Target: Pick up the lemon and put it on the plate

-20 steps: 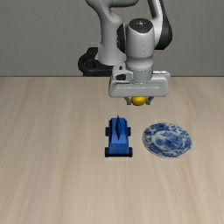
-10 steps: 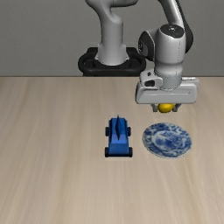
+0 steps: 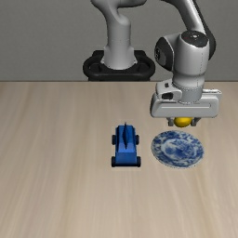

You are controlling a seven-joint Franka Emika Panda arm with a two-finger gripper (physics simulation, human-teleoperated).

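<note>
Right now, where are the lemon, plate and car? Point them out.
lemon (image 3: 183,120): exterior view, middle of its visible yellow part.
plate (image 3: 177,150): exterior view, bare patterned middle.
car (image 3: 126,147): exterior view, middle of the blue body.

no readable text, labels, brands, numbers or signs anywhere here. the plate (image 3: 176,149) carries a blue pattern, no letters in it. the toy car (image 3: 126,147) is plain blue, no markings to read. the arm's housing is bare grey and white, and the table (image 3: 46,158) is plain wood grain.
</note>
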